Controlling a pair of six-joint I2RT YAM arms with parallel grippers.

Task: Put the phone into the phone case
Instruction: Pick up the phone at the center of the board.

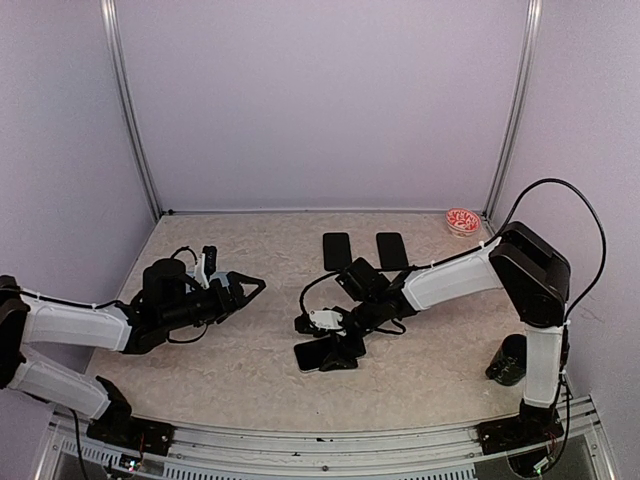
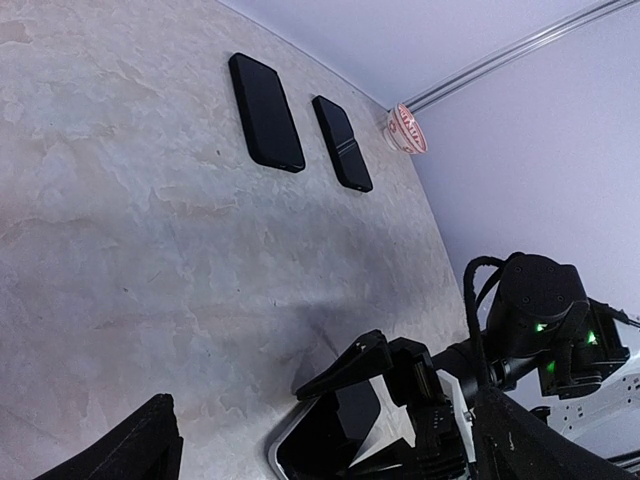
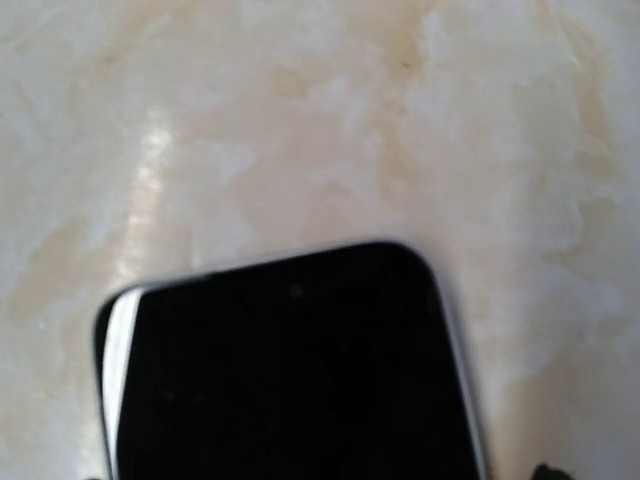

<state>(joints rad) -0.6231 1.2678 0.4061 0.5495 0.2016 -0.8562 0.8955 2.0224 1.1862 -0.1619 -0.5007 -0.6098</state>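
Nothing is cased yet: the phone (image 1: 325, 355) lies flat near the middle, under the right gripper (image 1: 338, 340), whose grip I can't make out. The left gripper (image 1: 250, 292) hangs spread wide, off left. Two dark slabs (image 1: 337, 250), the case likely among them, wait far back, well apart from the phone

The phone (image 3: 290, 380), black-screened with a silvery rim and rounded corners, is laid flat, face up, near the middle of the table (image 1: 220, 370). A black slab (image 1: 337, 250) and a second black slab (image 1: 391, 250) are laid side by side toward the far edge, well apart from it. Which of them is the phone case cannot be told.
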